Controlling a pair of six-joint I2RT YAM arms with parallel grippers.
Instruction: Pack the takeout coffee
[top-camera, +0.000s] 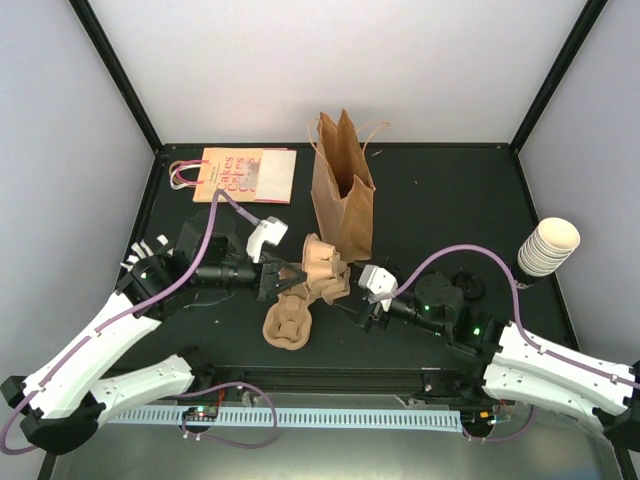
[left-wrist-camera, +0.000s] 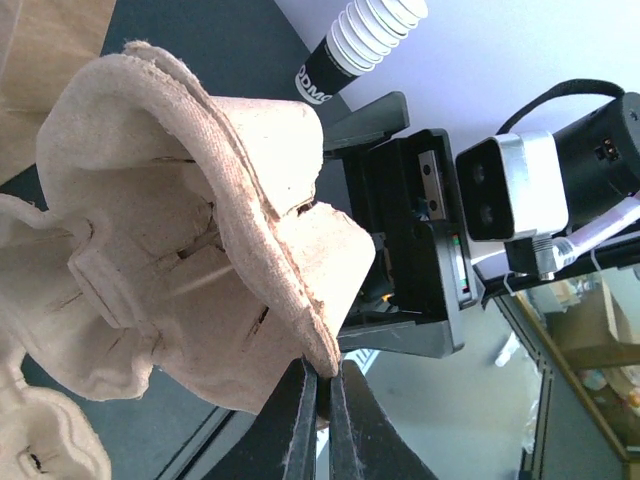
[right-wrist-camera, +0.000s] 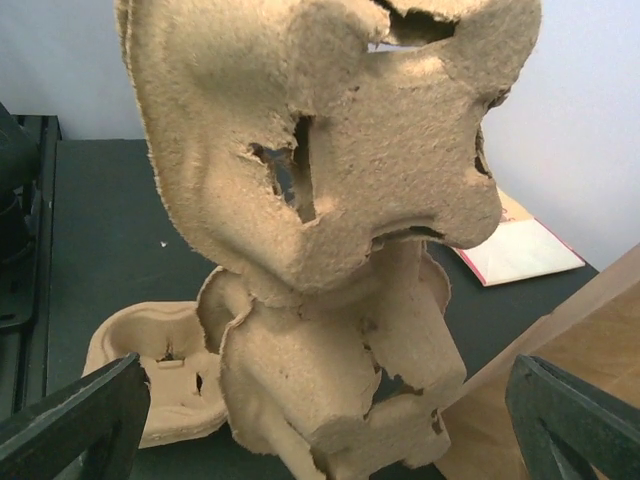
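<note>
The takeout coffee is out of view in all three views. My left gripper is shut on the rim of a brown moulded pulp cup tray, which it holds tilted on edge above the table's middle. A second pulp piece hangs or leans right below it. My right gripper faces the tray from the right. It is open wide, one finger on each side of the lower pulp piece, touching nothing.
A brown paper bag stands open behind the trays. Another pulp tray lies flat in front. A stack of lidless cream cups stands at the right edge. A flat printed bag lies back left.
</note>
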